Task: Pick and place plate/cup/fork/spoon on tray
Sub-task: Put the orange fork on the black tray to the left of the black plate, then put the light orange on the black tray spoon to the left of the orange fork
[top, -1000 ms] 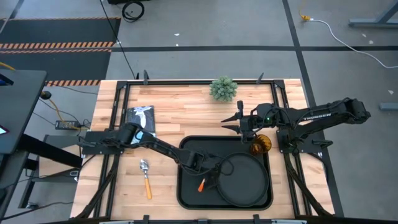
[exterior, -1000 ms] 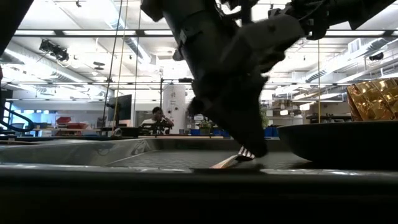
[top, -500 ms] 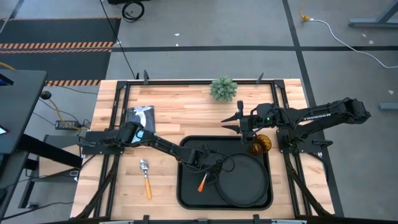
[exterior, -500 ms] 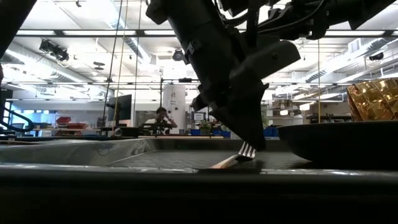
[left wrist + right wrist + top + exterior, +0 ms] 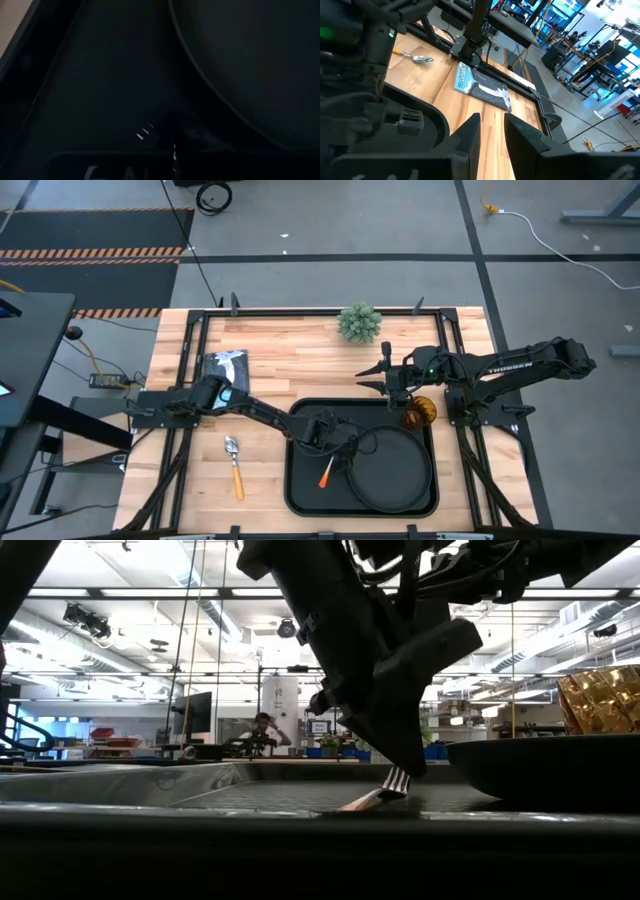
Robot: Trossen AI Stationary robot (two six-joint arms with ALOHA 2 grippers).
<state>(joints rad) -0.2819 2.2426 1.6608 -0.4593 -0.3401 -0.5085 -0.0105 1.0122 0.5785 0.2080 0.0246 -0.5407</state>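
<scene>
The black tray (image 5: 300, 492) lies at the table's near middle. The round black plate (image 5: 395, 475) lies in its right half. The amber cup (image 5: 419, 411) stands at the tray's far right corner. The fork (image 5: 326, 474) lies on the tray left of the plate, its handle on the tray floor and its tines (image 5: 397, 780) raised. My left gripper (image 5: 343, 452) is shut just above the tines. The spoon (image 5: 234, 465) lies on the wood left of the tray. My right gripper (image 5: 372, 370) is open and empty above the tray's far edge.
A small green plant (image 5: 359, 322) stands at the table's far middle, and a flat printed packet (image 5: 226, 367) lies at the far left. Black frame rails run along the table's left and right sides. A person (image 5: 262, 730) sits in the room behind.
My left gripper has moved a little toward the tray's far side. The fork has stayed on the tray, and more of its handle shows now. My right arm has kept still.
</scene>
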